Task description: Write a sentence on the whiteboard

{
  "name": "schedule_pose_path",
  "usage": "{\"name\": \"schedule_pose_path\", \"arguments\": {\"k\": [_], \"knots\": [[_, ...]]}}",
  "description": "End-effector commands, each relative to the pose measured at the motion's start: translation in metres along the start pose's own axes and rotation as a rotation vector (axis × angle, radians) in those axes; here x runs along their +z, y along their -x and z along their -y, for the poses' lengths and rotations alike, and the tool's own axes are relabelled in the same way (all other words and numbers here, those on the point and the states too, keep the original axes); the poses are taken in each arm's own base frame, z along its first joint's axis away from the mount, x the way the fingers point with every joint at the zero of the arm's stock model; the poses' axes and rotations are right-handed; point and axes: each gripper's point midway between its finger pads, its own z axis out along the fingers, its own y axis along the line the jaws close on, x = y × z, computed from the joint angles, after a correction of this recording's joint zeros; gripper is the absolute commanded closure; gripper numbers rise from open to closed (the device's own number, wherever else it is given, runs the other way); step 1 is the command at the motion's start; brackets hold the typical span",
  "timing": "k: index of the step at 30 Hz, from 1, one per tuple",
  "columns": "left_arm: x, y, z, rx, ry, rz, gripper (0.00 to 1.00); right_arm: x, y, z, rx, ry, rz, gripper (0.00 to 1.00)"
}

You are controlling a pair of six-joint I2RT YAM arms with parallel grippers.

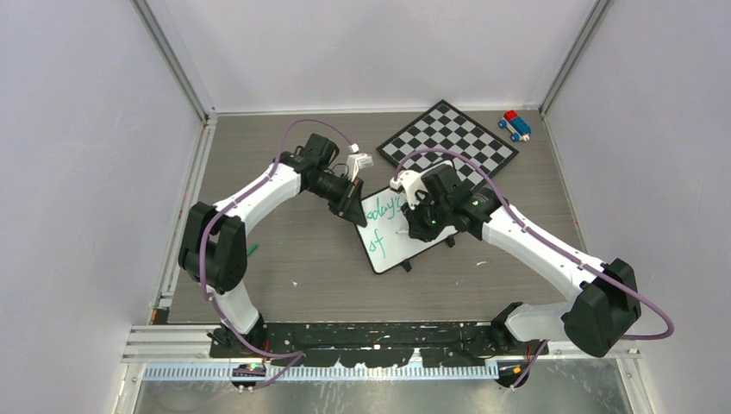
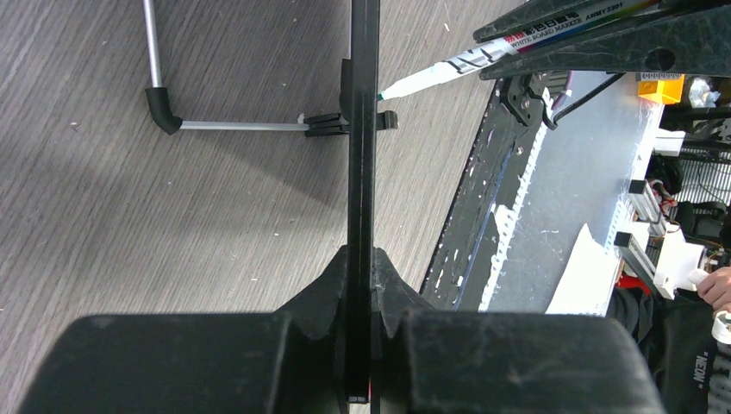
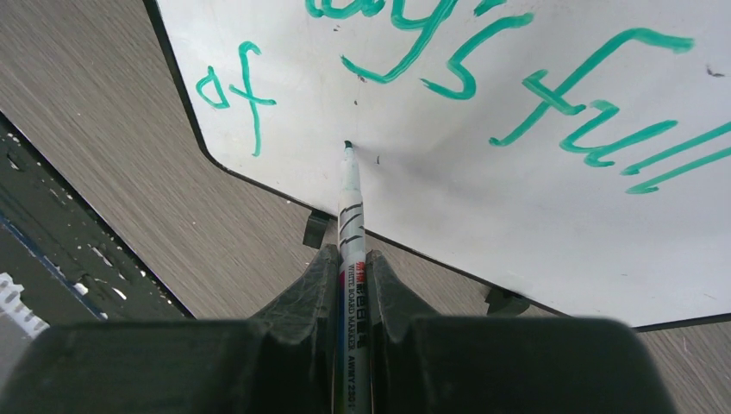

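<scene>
Top view: your whiteboard (image 1: 398, 250) stands mid-table, just near of the chessboard (image 1: 448, 138). The left gripper (image 1: 358, 211) pins its left edge so writing cannot shift it. The right gripper (image 1: 418, 224) covers much of the sentence (image 1: 384, 209).

Left wrist: jaws pinched on the board, seen edge-on; its face is hidden.

Right wrist: jaws clamped on the marker (image 3: 350, 207), tip just right of "of". Contact is unclear and the far words are cut off.

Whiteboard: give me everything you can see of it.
The whiteboard is a small white rectangle with rounded corners, a thin dark edge and black feet, standing askew on the table. Green writing shows "...oday's full", then "of". The left gripper clamps one edge; the marker in the right gripper meets its face beside "of".
</scene>
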Motion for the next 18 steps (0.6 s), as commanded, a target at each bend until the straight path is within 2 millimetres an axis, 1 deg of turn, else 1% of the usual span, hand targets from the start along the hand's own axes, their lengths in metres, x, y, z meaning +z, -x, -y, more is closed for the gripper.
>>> {"name": "schedule_pose_path", "arguments": {"k": [1, 4, 9, 18], "knots": [[-0.001, 0.001, -0.008, 0.009, 0.039, -0.005, 1.0, 0.0, 0.015, 0.014, -0.015, -0.08, 0.05, 1.0], [-0.001, 0.001, -0.008, 0.008, 0.038, -0.004, 1.0, -0.006, 0.022, 0.018, -0.011, -0.106, 0.078, 1.0], [0.0, 0.001, -0.009, 0.006, 0.038, -0.006, 1.0, -0.015, 0.034, 0.019, -0.005, -0.115, 0.118, 1.0], [0.0, 0.001, -0.009, 0.009, 0.038, -0.006, 1.0, -0.019, 0.041, 0.024, -0.004, -0.137, 0.132, 1.0]]}}
